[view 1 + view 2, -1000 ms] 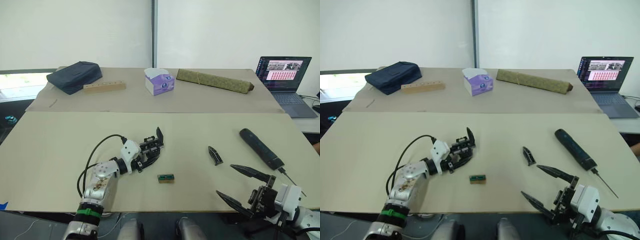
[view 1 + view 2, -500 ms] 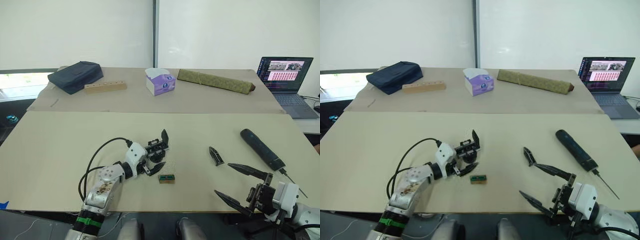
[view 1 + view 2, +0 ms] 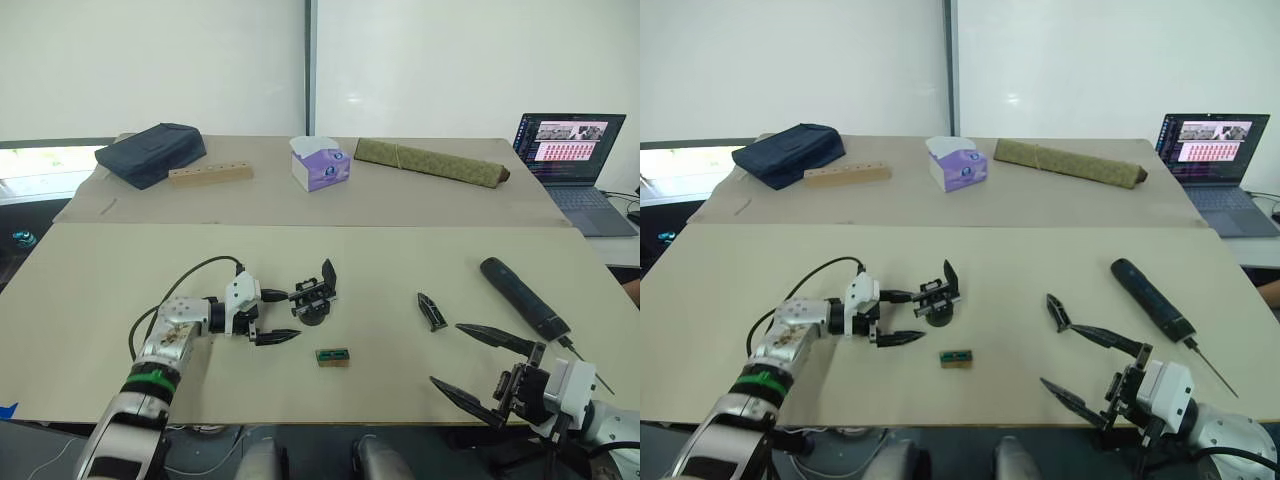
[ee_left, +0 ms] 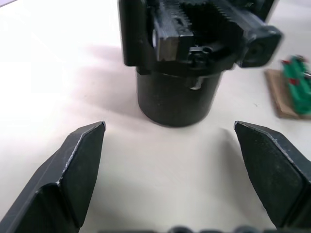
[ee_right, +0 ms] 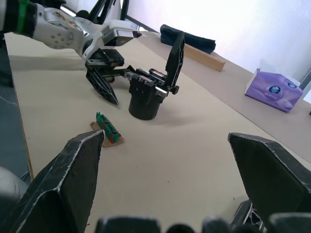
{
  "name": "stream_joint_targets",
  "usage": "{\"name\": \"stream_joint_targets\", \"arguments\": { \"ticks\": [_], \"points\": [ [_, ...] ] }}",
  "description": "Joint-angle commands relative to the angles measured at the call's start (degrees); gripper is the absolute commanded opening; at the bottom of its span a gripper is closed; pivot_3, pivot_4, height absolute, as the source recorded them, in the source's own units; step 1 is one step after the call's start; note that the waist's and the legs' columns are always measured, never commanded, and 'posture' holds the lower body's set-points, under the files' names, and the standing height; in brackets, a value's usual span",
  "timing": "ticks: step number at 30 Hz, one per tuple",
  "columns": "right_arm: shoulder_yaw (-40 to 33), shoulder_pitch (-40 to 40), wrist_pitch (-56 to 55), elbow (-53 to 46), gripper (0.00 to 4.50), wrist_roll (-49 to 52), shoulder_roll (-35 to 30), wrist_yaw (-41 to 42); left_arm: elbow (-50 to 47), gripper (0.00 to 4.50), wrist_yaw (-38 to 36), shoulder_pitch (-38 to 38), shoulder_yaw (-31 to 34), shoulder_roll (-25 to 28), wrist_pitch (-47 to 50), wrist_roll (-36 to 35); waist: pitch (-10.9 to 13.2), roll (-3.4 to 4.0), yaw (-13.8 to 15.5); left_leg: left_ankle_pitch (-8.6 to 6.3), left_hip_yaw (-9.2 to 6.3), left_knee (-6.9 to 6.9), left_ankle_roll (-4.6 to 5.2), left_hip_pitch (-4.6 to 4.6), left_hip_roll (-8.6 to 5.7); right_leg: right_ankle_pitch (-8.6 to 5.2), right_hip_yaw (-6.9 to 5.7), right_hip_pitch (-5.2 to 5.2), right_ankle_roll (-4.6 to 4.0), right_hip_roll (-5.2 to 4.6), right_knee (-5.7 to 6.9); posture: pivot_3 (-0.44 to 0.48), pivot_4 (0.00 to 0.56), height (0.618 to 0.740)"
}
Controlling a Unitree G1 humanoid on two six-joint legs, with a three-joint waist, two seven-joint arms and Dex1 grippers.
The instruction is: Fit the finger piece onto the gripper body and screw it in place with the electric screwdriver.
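The gripper body [image 3: 314, 303] stands upright on the table, its black cylinder down and one pointed finger sticking up. My left gripper [image 3: 281, 316] is open just to its left, fingers either side but apart from it; in the left wrist view the gripper body [image 4: 177, 73] sits just beyond the fingertips. The finger piece [image 3: 431, 311] lies flat to the right. Further right lies the electric screwdriver [image 3: 522, 297], its bit pointing toward the front edge. My right gripper [image 3: 447, 354] is open and empty near the front right edge.
A small green part on a wooden block [image 3: 332, 356] lies in front of the gripper body. On the back table are a dark bag [image 3: 150, 152], a wooden strip with holes [image 3: 210, 174], a tissue box [image 3: 320, 163], an olive rolled mat [image 3: 430, 162] and a laptop [image 3: 570, 150].
My left gripper let go of the gripper body and drew back to the left, open. The body now stands alone on the table. The right gripper barely moved.
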Motion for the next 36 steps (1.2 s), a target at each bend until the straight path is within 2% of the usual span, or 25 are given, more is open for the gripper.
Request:
{"name": "stream_joint_targets", "arguments": {
  "ticks": [1, 5, 12, 15, 17, 18, 19, 23, 26, 28, 32, 36],
  "points": [
    [-0.57, 0.68, -0.37, -1.8, 4.5, 0.67, -0.06, -0.27, 8.48, 4.47, -3.87, -6.37, -0.18, -2.41, -5.33, 1.15, 0.02, -0.03, 0.25, 0.0, -0.01, 0.01, 0.0, -0.05, -0.02, 0.0, 0.0, -0.02, 0.01, 0.0, -0.02, 0.0, 0.15, 0.74],
    [-1.22, 2.41, -0.34, -3.41, 4.5, 0.3, 0.2, -1.47, 16.06, 4.47, -7.72, -11.27, -1.38, -5.03, -10.63, 3.81, 0.03, -0.06, 0.35, 0.0, -0.07, 0.06, 0.0, -0.21, -0.07, 0.02, 0.0, -0.06, 0.06, 0.0, -0.07, 0.0, 0.15, 0.74],
    [-2.92, 5.96, -0.16, -6.12, 4.5, 0.33, 0.05, -3.16, 23.08, 4.47, -9.73, -14.5, -0.69, -7.78, -15.28, 5.86, 0.06, -0.1, 0.0, 0.0, -0.14, 0.08, 0.01, -0.19, -0.06, 0.02, -0.01, -0.04, 0.07, 0.01, -0.01, 0.0, 0.15, 0.74],
    [-2.82, 6.51, 0.06, -6.94, 4.5, 0.13, 0.03, -3.95, 24.06, 3.59, -10.52, -14.58, 0.07, -7.45, -16.33, 5.82, 0.05, -0.1, -0.12, 0.0, -0.14, 0.08, 0.01, -0.19, -0.06, 0.02, -0.01, -0.04, 0.07, 0.01, -0.01, 0.0, 0.15, 0.74],
    [-2.65, 6.61, 0.17, -7.24, 4.5, 0.03, -0.01, -4.32, 24.14, 2.58, -10.41, -14.38, 0.87, -7.09, -17.34, 5.55, 0.06, -0.1, -0.22, 0.0, -0.14, 0.08, 0.01, -0.19, -0.06, 0.02, -0.01, -0.05, 0.07, 0.01, -0.01, 0.0, 0.15, 0.74],
    [-2.56, 6.6, 0.19, -7.28, 4.5, -0.01, -0.06, -4.46, 24.25, 2.31, -10.38, -14.36, 1.12, -7.04, -17.66, 5.57, 0.07, -0.11, -0.24, 0.0, -0.15, 0.08, 0.01, -0.2, -0.06, 0.02, -0.01, -0.05, 0.07, 0.01, -0.02, 0.0, 0.15, 0.74],
    [-2.46, 6.54, 0.23, -7.3, 4.5, -0.07, -0.09, -4.58, 24.28, 2.33, -10.26, -14.26, 1.45, -6.87, -17.32, 5.44, 0.07, -0.12, -0.27, 0.0, -0.15, 0.08, 0.01, -0.21, -0.06, 0.02, -0.02, -0.06, 0.07, 0.01, -0.02, 0.0, 0.15, 0.74],
    [-1.63, 5.86, 0.66, -7.57, 4.5, -0.54, 0.03, -5.27, 14.62, 2.33, -6.62, -9.42, 4.1, -5.67, -11.66, 2.42, 0.07, -0.12, -0.7, 0.0, -0.15, 0.08, 0.01, -0.19, -0.03, 0.02, -0.01, -0.07, 0.07, 0.01, 0.01, 0.0, 0.15, 0.74],
    [-0.78, 5.23, 0.8, -7.29, 4.5, -0.63, -0.11, -5.4, -9.4, 2.33, 6.65, 1.63, 3.71, -6.34, -0.56, 4.6, 0.08, -0.09, -0.89, 0.0, -0.17, 0.06, 0.01, -0.18, 0.05, 0.02, 0.01, -0.09, 0.07, 0.02, 0.05, 0.0, 0.15, 0.74],
    [-0.54, 4.91, 0.88, -7.05, 4.5, -0.46, -0.27, -5.22, -21.41, 2.33, 14.07, 7.13, 3.1, -7.35, 6.07, 6.14, 0.08, -0.09, -0.59, -0.01, -0.17, 0.06, 0.0, -0.18, 0.08, 0.02, 0.01, -0.09, 0.07, 0.0, 0.07, 0.0, 0.15, 0.74],
    [-0.18, 3.76, 1.46, -6.72, 4.5, 0.2, -0.66, -4.63, -31.85, 2.33, 23.42, 13.07, 1.15, -9.26, 15.59, 8.68, 0.08, -0.1, 0.3, 0.0, -0.15, 0.18, 0.0, -0.18, 0.01, 0.03, -0.02, -0.04, 0.09, -0.06, 0.09, 0.0, 0.15, 0.74],
    [-0.34, 2.54, 2.21, -6.24, 4.5, 1.08, -1.44, -3.64, -37.56, 2.33, 28.15, 16.73, -0.43, -11.35, 21.87, 8.41, 0.08, -0.09, 0.52, 0.0, -0.13, 0.21, 0.01, -0.18, 0.0, 0.02, -0.01, -0.05, 0.1, -0.05, 0.07, 0.0, 0.15, 0.74]
  ]
}}
